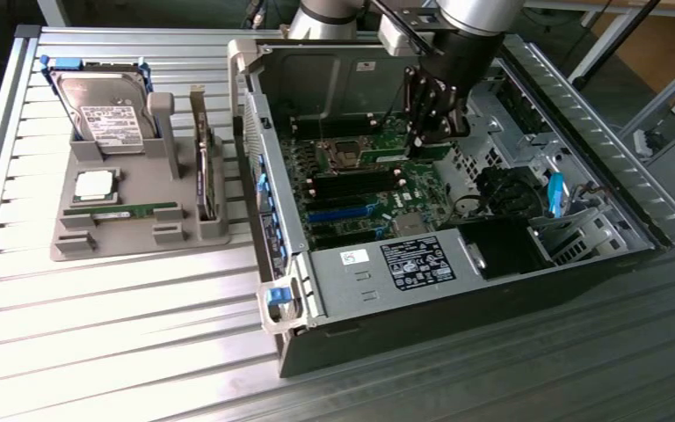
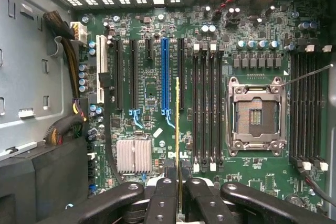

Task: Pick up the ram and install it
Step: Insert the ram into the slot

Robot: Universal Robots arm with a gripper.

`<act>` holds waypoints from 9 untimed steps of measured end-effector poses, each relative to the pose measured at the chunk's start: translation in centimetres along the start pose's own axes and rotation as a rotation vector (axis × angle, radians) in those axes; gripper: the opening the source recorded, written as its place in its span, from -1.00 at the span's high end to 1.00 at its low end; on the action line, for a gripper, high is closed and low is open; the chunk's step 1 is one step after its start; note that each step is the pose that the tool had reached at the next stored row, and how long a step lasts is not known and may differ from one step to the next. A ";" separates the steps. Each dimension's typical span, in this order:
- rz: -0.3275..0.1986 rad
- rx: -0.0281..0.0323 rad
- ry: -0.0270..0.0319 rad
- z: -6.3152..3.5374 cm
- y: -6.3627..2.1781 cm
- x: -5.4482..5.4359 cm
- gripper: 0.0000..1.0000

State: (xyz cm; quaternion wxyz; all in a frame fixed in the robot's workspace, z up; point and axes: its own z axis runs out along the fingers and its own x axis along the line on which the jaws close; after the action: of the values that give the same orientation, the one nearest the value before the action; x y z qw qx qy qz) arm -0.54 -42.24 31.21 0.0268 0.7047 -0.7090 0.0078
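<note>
My gripper [image 1: 424, 141] hangs inside the open computer case [image 1: 619, 189], above the motherboard [image 1: 367, 189]. It is shut on the ram [image 1: 406, 155], a thin green stick held below the fingers. In the wrist view the ram [image 2: 177, 129] shows edge-on as a thin yellowish line running out from between the black fingers [image 2: 164, 200] of the gripper [image 2: 178, 184]. It floats over the board beside a bank of black memory slots [image 2: 207, 103] and is seated in none of them. A second ram stick [image 1: 120, 211] lies on the grey holder outside the case.
The grey holder [image 1: 138, 246] at the exterior view's left also carries a hard drive [image 1: 109, 110], a square silver CPU [image 1: 94, 185] and an upright expansion card [image 1: 205, 167]. On the board sit an empty CPU socket [image 2: 255, 114], more memory slots [image 2: 307, 103] and a heatsink [image 2: 134, 156].
</note>
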 end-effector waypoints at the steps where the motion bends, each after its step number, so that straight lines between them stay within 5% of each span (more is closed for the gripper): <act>1: 0.000 0.0000 -0.0001 0.05 0.00 0.0 0.76; 9: 0.000 0.0000 -0.0001 0.73 0.25 0.0 0.76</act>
State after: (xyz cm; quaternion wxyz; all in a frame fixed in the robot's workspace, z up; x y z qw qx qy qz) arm -0.81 -42.24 30.48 0.0267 0.7047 -0.7089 0.0077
